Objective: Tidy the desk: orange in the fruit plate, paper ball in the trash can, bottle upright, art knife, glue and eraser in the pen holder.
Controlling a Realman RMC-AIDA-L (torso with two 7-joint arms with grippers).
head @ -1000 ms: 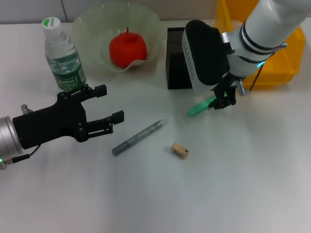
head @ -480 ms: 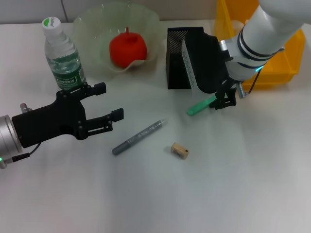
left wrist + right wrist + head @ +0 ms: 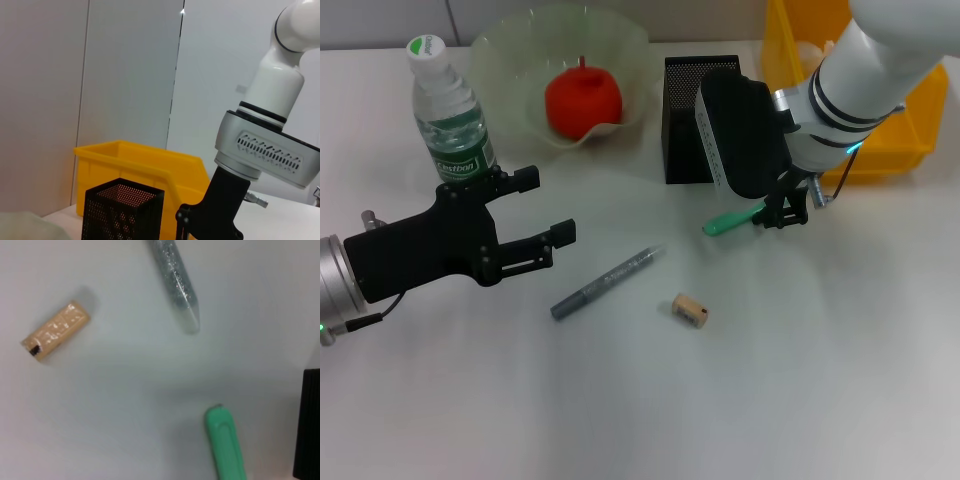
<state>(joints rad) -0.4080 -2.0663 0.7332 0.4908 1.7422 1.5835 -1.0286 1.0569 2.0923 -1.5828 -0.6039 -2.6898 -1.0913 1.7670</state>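
My right gripper (image 3: pixel 782 212) is down low, just right of the pen holder (image 3: pixel 686 118). It seems to pinch the far end of the green art knife (image 3: pixel 732 220), but I cannot tell how tight my jaws are, because my arm hides them. The knife's other end pokes out to the left, close over the desk (image 3: pixel 820 380).

The knife looks light, thin and stiff. Its plastic is smooth, so I think it could slip or swing if I hold only the tip. A hold nearer its middle would keep it steady when I tip it up over the tall black cup.

My left gripper (image 3: pixel 535 210) hangs wide open and holds nothing, near the bottle (image 3: pixel 448 115), which stands up.

The grey glue stick (image 3: pixel 606 282) lies near the middle. The small tan eraser (image 3: pixel 690 311) lies just right of it; it is tiny and would need a careful pinch.

The orange (image 3: pixel 582 102) sits in the fruit plate (image 3: pixel 500 55). The yellow trash can (image 3: pixel 905 135) is far right.
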